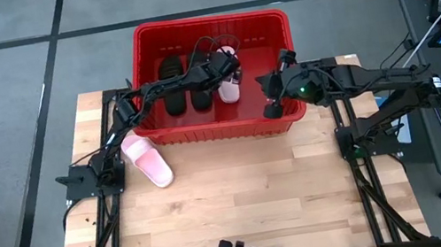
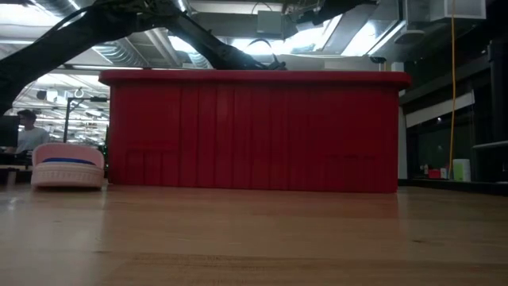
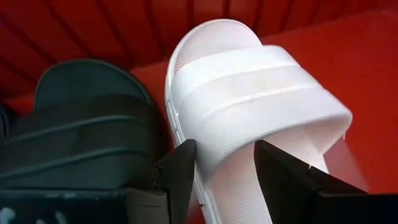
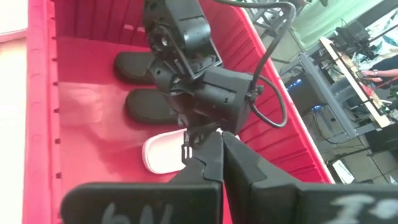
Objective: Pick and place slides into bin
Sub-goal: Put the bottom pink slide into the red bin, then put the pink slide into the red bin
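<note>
Slide release in the bin, one pink sandal left on the table.
Pink slide (image 3: 249, 112) looks light, foamy and bendy, best pinched across its wide strap; it lies in the red bin (image 1: 275, 20) beside the black pair (image 1: 185, 83), left gripper (image 3: 224, 168) spread and straddling it. The other pink slide (image 1: 148, 161) lies outside by the bin wall. Right gripper (image 4: 222, 163) hovers clenched and empty over the bin's right end, near the left arm.
</note>
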